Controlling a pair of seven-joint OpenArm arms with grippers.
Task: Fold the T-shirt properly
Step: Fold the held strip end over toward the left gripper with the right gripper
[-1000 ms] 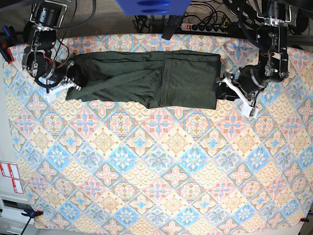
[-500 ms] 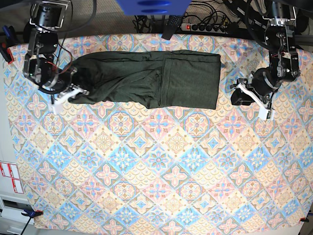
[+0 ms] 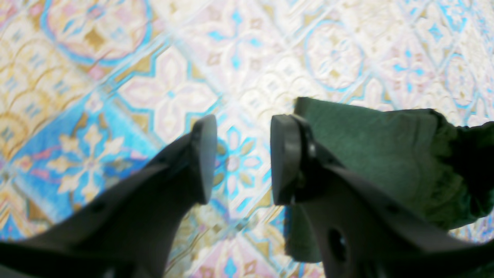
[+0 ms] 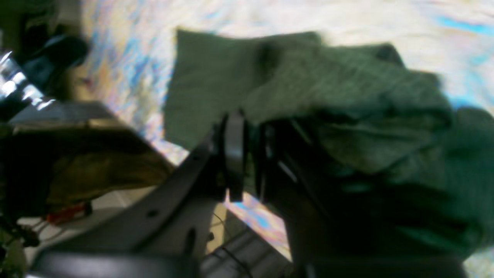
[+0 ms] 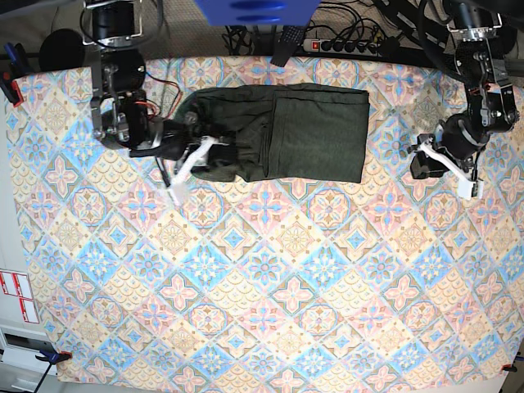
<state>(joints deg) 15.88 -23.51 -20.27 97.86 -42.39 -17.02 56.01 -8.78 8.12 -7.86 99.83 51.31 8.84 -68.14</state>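
Surface [image 5: 262, 278] covered by patterned cloth: blue, pink, cream floral diamonds. Power strip [image 5: 348, 47] with tangled black cables beyond far edge. Blue object [image 5: 255, 12] at top centre, partly cut off. White labels with red marks [image 5: 18, 296] at left, off cloth.

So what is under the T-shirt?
The T-shirt lies on the patterned cloth. Anything else beneath it is covered, so I cannot tell.

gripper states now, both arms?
Left gripper: open, empty, beside the shirt.
Right gripper: shut on the shirt's end.
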